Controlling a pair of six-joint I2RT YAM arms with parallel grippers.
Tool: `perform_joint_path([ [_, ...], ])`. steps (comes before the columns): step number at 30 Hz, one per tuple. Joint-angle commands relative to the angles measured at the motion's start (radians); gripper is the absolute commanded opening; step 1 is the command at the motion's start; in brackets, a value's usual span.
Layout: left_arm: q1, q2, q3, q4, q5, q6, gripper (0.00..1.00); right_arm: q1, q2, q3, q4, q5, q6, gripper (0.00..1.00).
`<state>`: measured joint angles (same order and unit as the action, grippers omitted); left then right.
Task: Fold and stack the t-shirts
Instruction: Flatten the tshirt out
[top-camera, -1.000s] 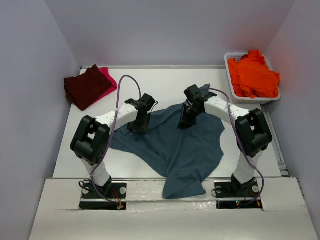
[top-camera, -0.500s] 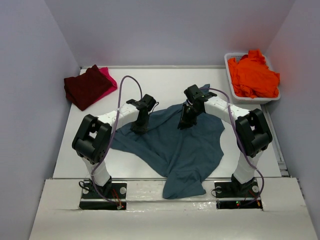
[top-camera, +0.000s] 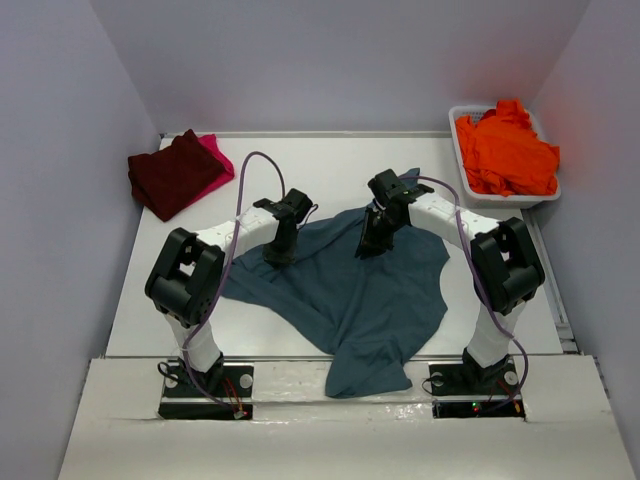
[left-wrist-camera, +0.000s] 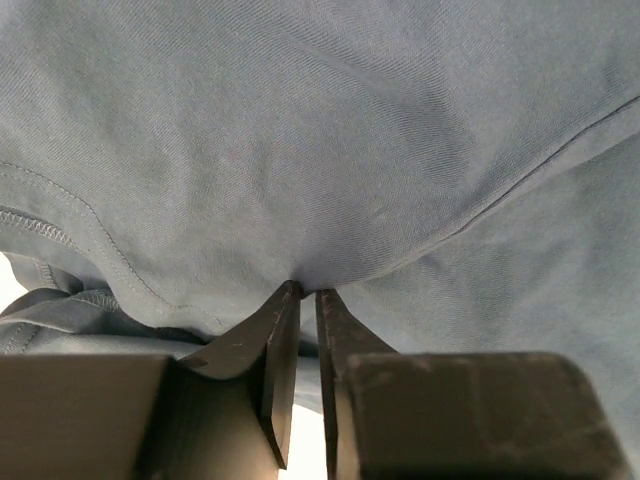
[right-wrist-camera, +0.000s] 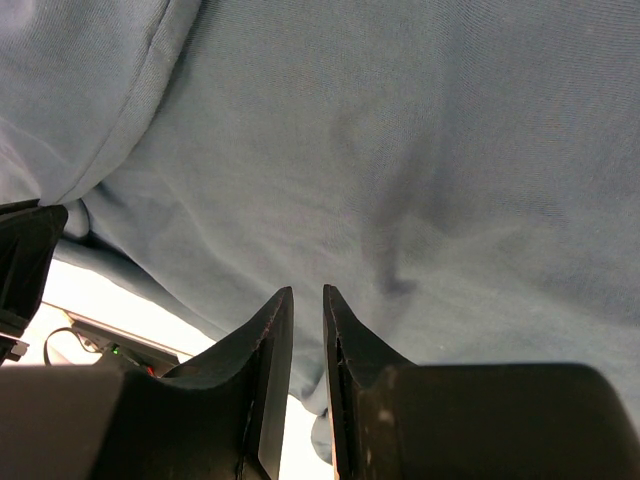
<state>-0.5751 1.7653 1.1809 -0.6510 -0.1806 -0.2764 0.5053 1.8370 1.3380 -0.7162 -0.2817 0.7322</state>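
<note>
Four colours of t-shirt. Slate teal-blue short-sleeved cloth shirt (top-camera: 360, 300), spread crumpled over the white table (top-camera: 330, 160) at frame centre; left gripper (left-wrist-camera: 305, 290) pinched narrow on a gathered fold, right gripper (right-wrist-camera: 302, 290) narrowly open and empty above the shirt. Folded dark maroon shirt (top-camera: 175, 172) atop bright pink shirt (top-camera: 213, 150), upper left. Vivid orange cloth (top-camera: 505, 150) heaped in white plastic tub (top-camera: 500, 200), upper right.

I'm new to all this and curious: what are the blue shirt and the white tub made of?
Blue shirt: soft matte knit cloth, probably cotton; fine weave, stitched seams, drapes in folds. White tub: likely smooth rigid plastic, thin moulded rim.
</note>
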Motion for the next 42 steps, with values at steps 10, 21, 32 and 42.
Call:
perform_joint_path([
  [10,-0.005,-0.029,0.054,-0.010,-0.086,-0.023,0.06,-0.002,0.002,0.003,0.031,-0.005,-0.014,0.24],
  [21,-0.005,-0.056,0.170,-0.032,-0.327,-0.112,0.06,-0.002,0.024,0.015,0.018,-0.002,-0.033,0.24],
  [32,-0.005,0.109,0.411,-0.110,-0.476,-0.127,0.06,-0.002,0.038,-0.017,0.012,0.006,-0.059,0.23],
  [42,0.061,0.293,0.650,-0.151,-0.493,-0.103,0.06,-0.002,0.041,-0.034,-0.014,0.024,-0.089,0.23],
])
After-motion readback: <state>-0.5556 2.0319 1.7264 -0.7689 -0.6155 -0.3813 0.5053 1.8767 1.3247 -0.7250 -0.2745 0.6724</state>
